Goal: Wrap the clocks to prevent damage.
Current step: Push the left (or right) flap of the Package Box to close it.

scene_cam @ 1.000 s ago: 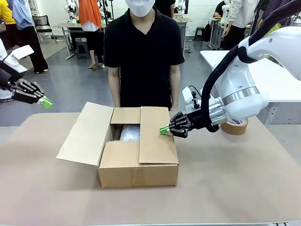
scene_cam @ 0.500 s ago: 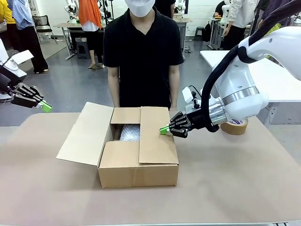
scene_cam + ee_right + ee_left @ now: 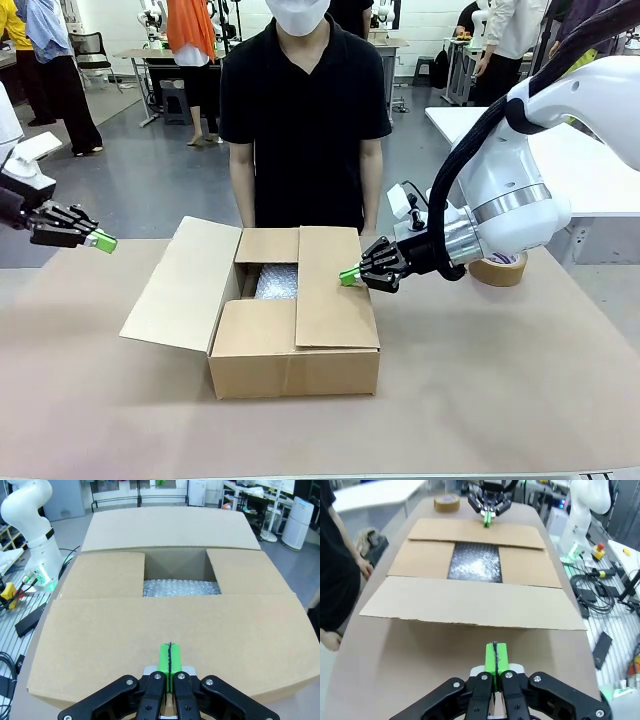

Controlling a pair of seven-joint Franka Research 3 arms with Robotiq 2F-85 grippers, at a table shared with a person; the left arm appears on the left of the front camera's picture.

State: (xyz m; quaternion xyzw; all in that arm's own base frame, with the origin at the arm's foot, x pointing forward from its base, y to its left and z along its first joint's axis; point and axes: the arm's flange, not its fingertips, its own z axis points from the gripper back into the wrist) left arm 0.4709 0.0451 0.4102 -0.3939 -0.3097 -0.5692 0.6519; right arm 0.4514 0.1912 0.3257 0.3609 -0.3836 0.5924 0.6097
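The big brown table (image 3: 480,400) has a cardboard box (image 3: 290,340) in the middle, its flaps partly open. A roll of tape (image 3: 498,269) sits well off to the right.

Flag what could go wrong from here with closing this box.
1. The shut right gripper seems to pin the folded right flap; if it backs off, that flap may spring up.
2. The left flap lies splayed outward; the shut left gripper, pushing from outside, might slide the box instead of folding the flap.
3. The person stands close behind the box, near any sweep across it.
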